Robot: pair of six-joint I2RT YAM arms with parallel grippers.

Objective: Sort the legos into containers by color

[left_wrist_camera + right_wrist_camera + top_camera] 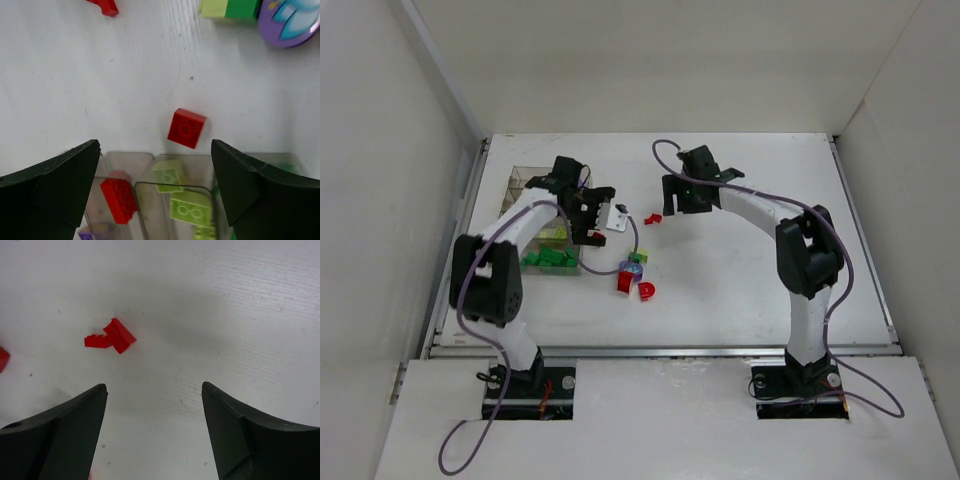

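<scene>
My left gripper [604, 214] is open and empty, hovering over the right end of the clear organizer box [523, 186]. In the left wrist view its fingers [60, 185] flank the box's end wall [131, 156]. The compartments hold a red brick [118, 199], yellow-green bricks [190, 209] and a purple one [84, 234]. A red brick [186, 128] lies on the table just outside the box. My right gripper [672, 205] is open and empty, just to the right of a red lego [653, 218], which also shows in the right wrist view [111, 336].
Loose pieces lie mid-table: two red bricks [625, 282] [646, 291] and a purple-blue piece with green bricks [635, 265]. Dark green bricks [548, 258] sit at the box's near side. White walls enclose the table on three sides.
</scene>
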